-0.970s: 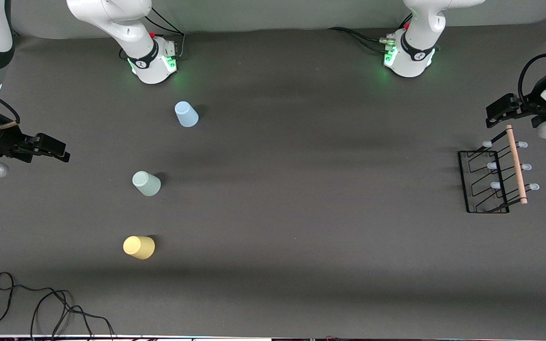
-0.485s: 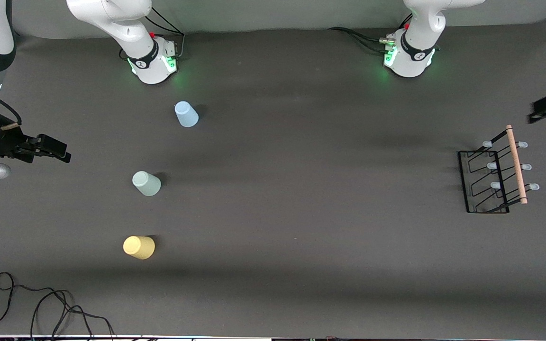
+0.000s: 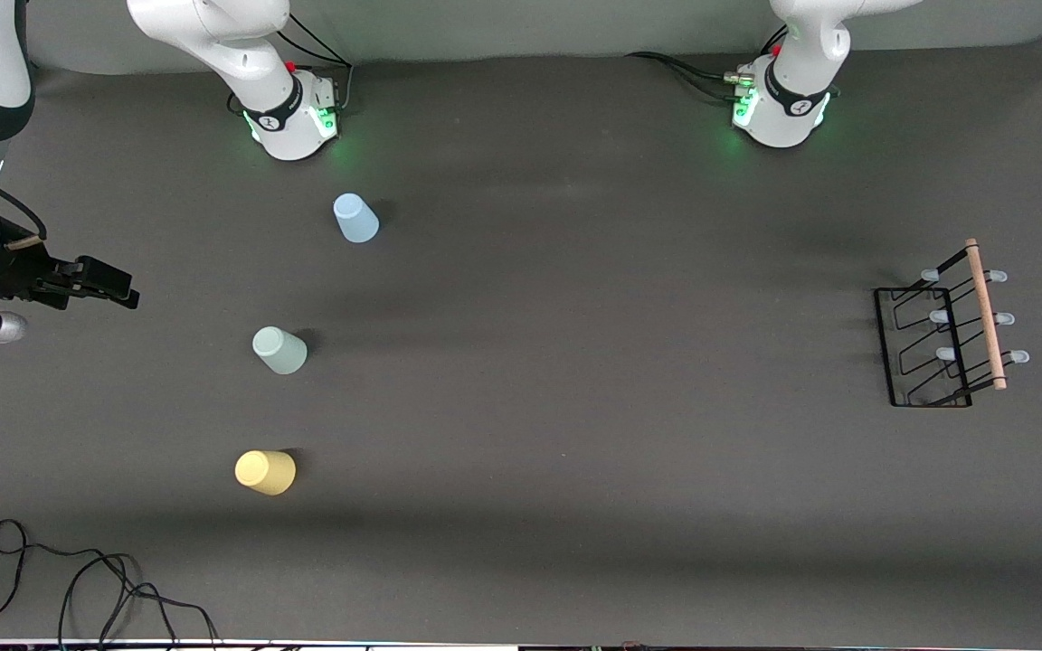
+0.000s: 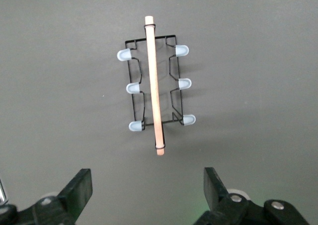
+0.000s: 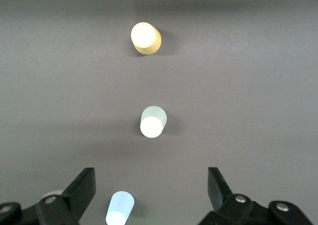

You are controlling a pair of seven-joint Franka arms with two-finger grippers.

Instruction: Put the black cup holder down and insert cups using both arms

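Where the dark surface (image 3: 575, 434) meets the right arm's end, the right tool (image 3: 109, 282) hangs over that edge, fingers spread wide and empty; its wrist view shows both black fingers (image 5: 82, 187) parted above the cups.

Cups, three, mouth-down, in a row near the right arm's end:
- light blue cup (image 3: 355, 218), closest to the right arm's base (image 3: 293, 117);
- pale green cup (image 3: 279, 350), midway along the row;
- yellow cup (image 3: 264, 471), nearest the front camera's edge.

Loose black cable (image 3: 78, 579), at the corner nearest the camera, right arm's end.

Black cup holder (image 3: 946, 334), standing near the left arm's end, wooden rod (image 3: 984, 312) on top, six pale-tipped prongs, no cup on any.

Left tool (image 4: 148, 195), above the holder, fingers released and wide apart, holding nothing.
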